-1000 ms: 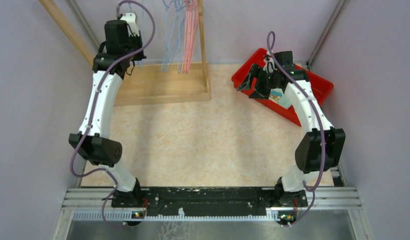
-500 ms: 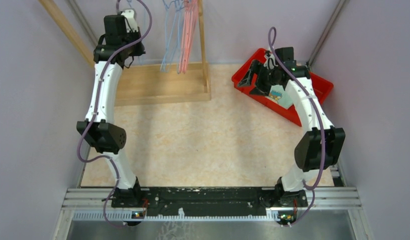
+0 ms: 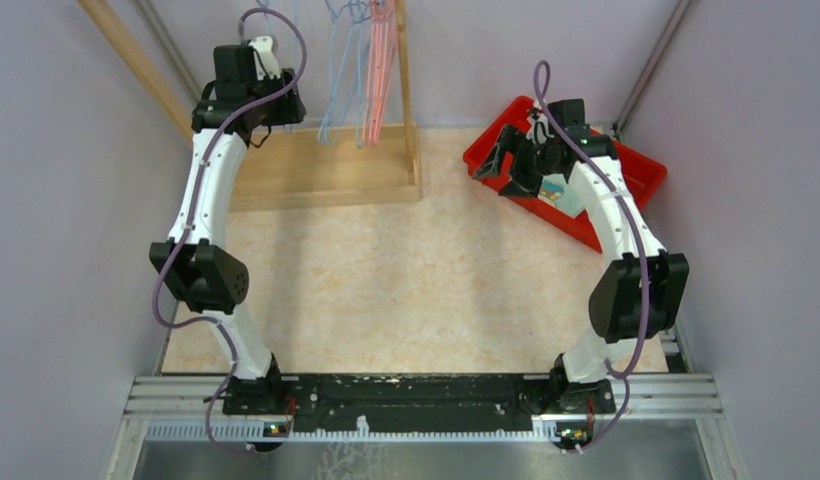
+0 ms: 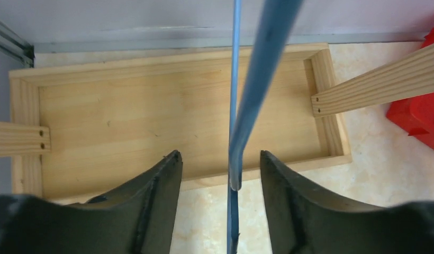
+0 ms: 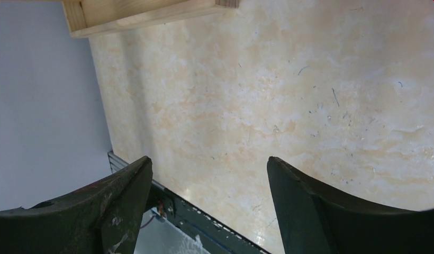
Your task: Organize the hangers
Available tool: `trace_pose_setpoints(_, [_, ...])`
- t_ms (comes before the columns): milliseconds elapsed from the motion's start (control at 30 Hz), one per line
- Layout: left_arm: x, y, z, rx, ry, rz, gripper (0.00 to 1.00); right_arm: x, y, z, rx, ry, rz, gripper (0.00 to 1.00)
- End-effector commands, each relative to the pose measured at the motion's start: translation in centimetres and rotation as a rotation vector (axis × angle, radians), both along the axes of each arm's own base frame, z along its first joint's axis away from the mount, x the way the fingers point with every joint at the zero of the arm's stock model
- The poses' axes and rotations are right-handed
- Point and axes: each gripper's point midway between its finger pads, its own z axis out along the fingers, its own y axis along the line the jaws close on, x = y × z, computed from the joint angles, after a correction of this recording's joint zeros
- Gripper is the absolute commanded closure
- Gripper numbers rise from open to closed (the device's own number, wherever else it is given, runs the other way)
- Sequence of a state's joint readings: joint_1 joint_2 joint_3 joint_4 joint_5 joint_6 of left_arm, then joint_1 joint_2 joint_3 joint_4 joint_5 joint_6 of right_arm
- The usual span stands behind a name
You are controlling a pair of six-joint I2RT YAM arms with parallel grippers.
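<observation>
The left gripper [image 4: 219, 154] is hovering over the base of the wooden rack [image 4: 114, 116] with its jaws standing partly apart. A light blue hanger [image 4: 257, 79] is hanging between them with a gap on either side, gripped by neither. The other hangers [image 3: 378, 80], blue and pink-red, are hanging from the rack at the table's [image 3: 406, 280] far left, while the right gripper [image 5: 208, 159] is gaping wide, holding nothing

A wooden rack base [image 3: 326, 170] sits far left on the marbled table [image 3: 406, 290], a red bin [image 3: 648, 172] far right.
</observation>
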State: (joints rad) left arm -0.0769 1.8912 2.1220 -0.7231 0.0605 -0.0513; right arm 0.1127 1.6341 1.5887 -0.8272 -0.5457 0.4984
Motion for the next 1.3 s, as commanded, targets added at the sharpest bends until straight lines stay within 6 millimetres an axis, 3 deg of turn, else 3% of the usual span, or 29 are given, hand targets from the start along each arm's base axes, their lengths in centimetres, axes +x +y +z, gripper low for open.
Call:
trace_pose_setpoints(0, [-2.2, -0.2, 4.1, -0.014, -0.106, -0.033, 0.27, 0.4, -0.3, 1.5, -0.004, -0.077, -0.001, 0.14])
trace_pose_setpoints(100, [-3.6, -0.1, 5.1, -0.011, -0.116, -0.036, 0.14, 0.2, -0.6, 1.2, -0.026, -0.086, 0.006, 0.04])
trace_pose_setpoints(133, [-4.1, -0.1, 5.4, -0.011, -0.124, -0.037, 0.04, 0.2, -0.8, 1.2, -0.039, -0.093, 0.007, 0.03])
trace_pose_setpoints(167, [-4.7, -0.1, 5.6, -0.012, -0.130, -0.040, 0.01, 0.2, -1.0, 1.0, -0.054, -0.100, 0.008, 0.03])
trace_pose_setpoints(500, [-10.4, -0.5, 4.3, -0.060, -0.124, -0.060, 0.00, -0.1, -2.1, -1.1, -0.165, -0.226, 0.035, 0.01])
trace_pose_setpoints(667, [-13.8, -0.2, 1.7, -0.080, -0.103, -0.040, 0.00, -0.2, -1.7, -1.4, -0.232, -0.303, 0.016, 0.01])
trace_pose_setpoints(900, [-17.0, -0.4, -2.7, -0.106, -0.038, -0.046, 0.00, -0.5, -0.4, -3.8, -0.298, -0.283, 0.068, 0.01])
trace_pose_setpoints(1133, [-19.3, -1.0, -7.1, -0.133, -0.001, -0.070, 0.00, -0.7, -0.6, -5.6, -0.345, -0.292, 0.091, 0.01])
trace_pose_setpoints(1267, [-19.6, -0.9, -8.8, -0.137, 0.023, -0.062, 0.00, -0.7, -1.2, -6.1, -0.394, -0.296, 0.097, 0.01])
